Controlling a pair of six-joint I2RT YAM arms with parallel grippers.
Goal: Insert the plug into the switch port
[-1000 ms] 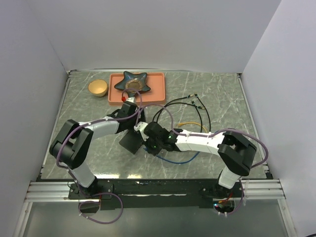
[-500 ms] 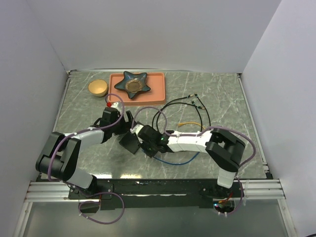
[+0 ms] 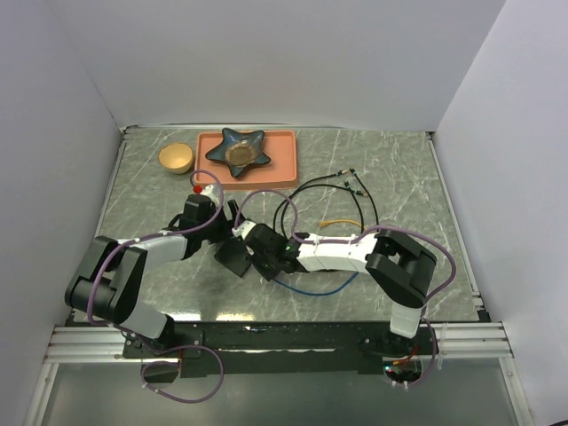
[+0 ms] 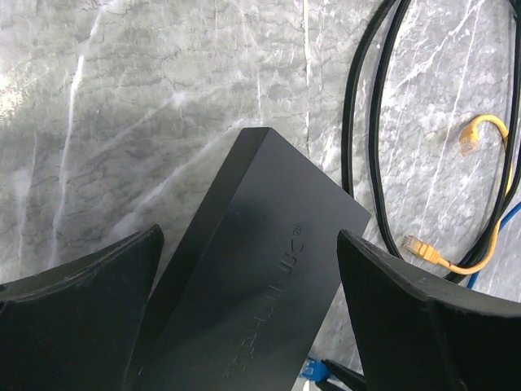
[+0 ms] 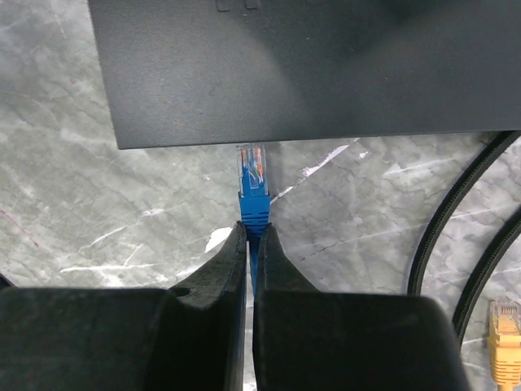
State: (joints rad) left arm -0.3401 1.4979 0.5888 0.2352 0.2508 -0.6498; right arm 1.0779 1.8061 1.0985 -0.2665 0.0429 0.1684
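Right now your right jaws are pressed together on the blue cable (image 3: 311, 290), just behind the boot of the plug (image 5: 251, 175). The plug's clear tip points straight at the near side of the switch port (image 5: 293, 65) and meets its edge. It has not entered a socket, since the whole clear tip still shows from the right wrist view.

Your left jaws are spread wide with the switch port between them. Whether either one touches it is unclear.

Judge the plug as light and rigid, with a thin latch that could snap if pushed in crooked. The cable behind it is soft and will buckle, so keep your pinch right at the boot.

The switch port looks light, and likely to slide away on the smooth marble table (image 4: 122, 106) unless the left jaws close on its long sides. A yellow cable (image 4: 468, 138) and black cables (image 4: 370, 122) lie beside the switch port, clear of the plug.
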